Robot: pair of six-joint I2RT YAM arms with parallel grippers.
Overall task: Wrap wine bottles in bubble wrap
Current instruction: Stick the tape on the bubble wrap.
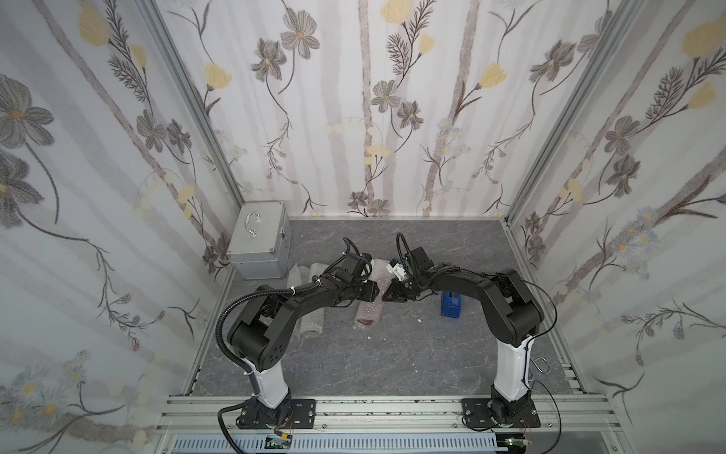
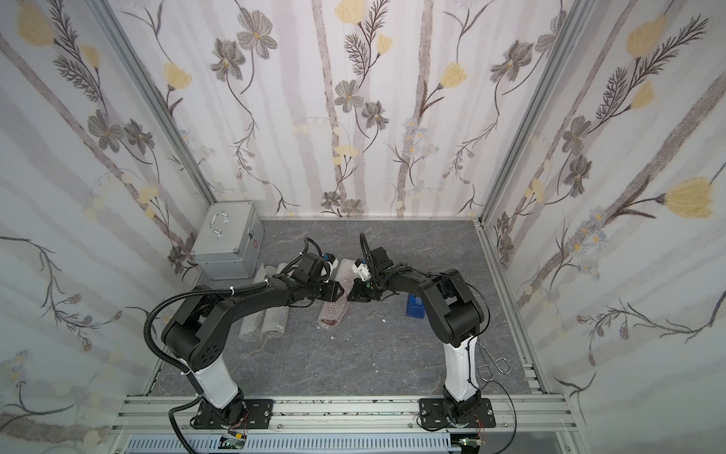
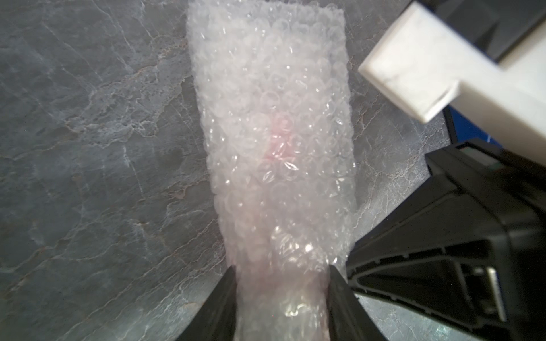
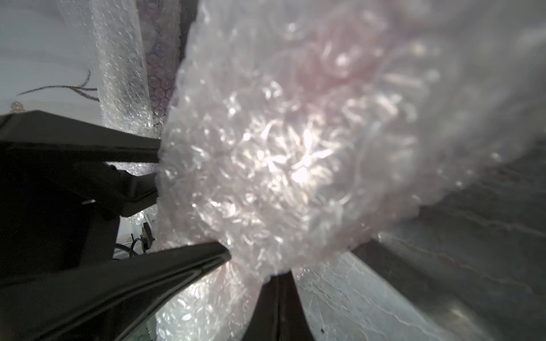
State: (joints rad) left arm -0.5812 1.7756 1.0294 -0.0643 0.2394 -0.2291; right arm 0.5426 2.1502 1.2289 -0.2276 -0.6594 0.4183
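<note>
A wine bottle with red-pink liquid lies rolled in bubble wrap [image 1: 369, 312] mid-table, its pink end showing toward the front in both top views [image 2: 333, 316]. My left gripper [image 3: 280, 298] is part open across the roll, one finger [image 3: 218, 307] pressing each side of the wrap. My right gripper [image 4: 277, 283] is shut, and its tip sits against the crumpled wrap [image 4: 280, 147] right beside the left gripper [image 1: 375, 293]. Whether the right gripper [image 1: 387, 299] pinches any film I cannot tell. Two more bubble-wrapped rolls [image 1: 310, 320] lie side by side under the left arm.
A silver metal case [image 1: 259, 243] stands in the back left corner. The blue tape dispenser [image 1: 451, 304] sits under the right arm. A wire hook [image 2: 495, 365] lies by the right base. Small white scraps [image 1: 369, 337] dot the grey marble table [image 1: 393, 361].
</note>
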